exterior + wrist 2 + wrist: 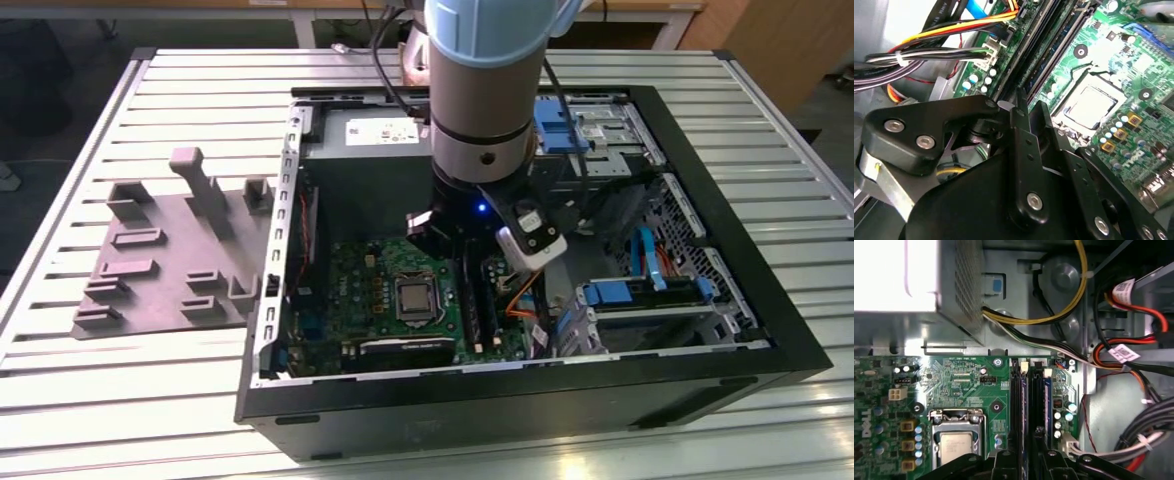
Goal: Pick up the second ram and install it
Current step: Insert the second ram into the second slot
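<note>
In the exterior view my arm (pixel 483 150) reaches down into the open computer case (pixel 747 300), above the green motherboard (pixel 374 290). My gripper (pixel 1030 102) hovers right over the memory slots, its black fingers (pixel 1021 130) close together and in line with them. The second ram (pixel 1060 49), a thin dark stick, stands in a slot and runs straight into the narrow gap between the fingers. In the first wrist view the second ram (pixel 1036 405) sits upright beside another dark stick (pixel 1016 405), and both pass under the gripper (pixel 1028 457).
The processor socket (pixel 956 445) lies beside the slots. Bundled cables (pixel 1134 365) and a metal power-supply box (pixel 919 280) crowd the case. Outside the case, a grey slotted tray (pixel 160 250) rests on the ribbed table at the exterior view's left.
</note>
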Controlling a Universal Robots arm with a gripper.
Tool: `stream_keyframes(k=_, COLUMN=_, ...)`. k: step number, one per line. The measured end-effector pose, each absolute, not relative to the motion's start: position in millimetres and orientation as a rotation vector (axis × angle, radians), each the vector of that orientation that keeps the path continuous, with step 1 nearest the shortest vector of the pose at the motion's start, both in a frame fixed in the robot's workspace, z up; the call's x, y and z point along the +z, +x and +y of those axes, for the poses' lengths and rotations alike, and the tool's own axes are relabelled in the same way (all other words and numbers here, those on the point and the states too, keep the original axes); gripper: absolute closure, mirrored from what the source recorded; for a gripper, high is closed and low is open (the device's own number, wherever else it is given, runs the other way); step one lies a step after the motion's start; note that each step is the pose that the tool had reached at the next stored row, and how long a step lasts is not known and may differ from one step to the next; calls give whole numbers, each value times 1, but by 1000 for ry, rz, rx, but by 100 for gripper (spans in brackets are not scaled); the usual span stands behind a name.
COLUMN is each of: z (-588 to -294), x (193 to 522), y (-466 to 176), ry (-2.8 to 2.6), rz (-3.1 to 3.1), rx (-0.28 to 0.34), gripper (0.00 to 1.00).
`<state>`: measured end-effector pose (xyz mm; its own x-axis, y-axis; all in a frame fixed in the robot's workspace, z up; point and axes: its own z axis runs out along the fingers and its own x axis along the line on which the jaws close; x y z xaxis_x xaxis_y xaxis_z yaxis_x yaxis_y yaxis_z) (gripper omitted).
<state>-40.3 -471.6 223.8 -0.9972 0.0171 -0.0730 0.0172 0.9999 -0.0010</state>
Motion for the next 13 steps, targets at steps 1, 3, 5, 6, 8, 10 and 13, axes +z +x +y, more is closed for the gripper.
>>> stream_keyframes(k=1, z=-472, x=227, y=-40, ry=26, rz=3069, rx=-3, gripper=74)
stream_keyframes(k=3, z=-472, x=234, y=-40, ry=26, rz=3069, rx=-5, gripper=74)
stream_keyframes(k=5, z=-472, x=241, y=-40, ry=26, rz=3068, rx=-7, gripper=74)
stream_keyframes(k=6, z=-472, x=243, y=-40, ry=26, rz=3068, rx=-9, gripper=74)
stream_keyframes(k=8, z=-472, x=244, y=-40, ry=26, rz=3068, rx=-10, gripper=74)
stream_keyframes(k=10, z=-472, x=244, y=-40, ry=26, rz=3068, rx=-10, gripper=74)
stream_keyframes(k=13, z=-472, x=244, y=-40, ry=26, rz=3068, rx=-10, gripper=74)
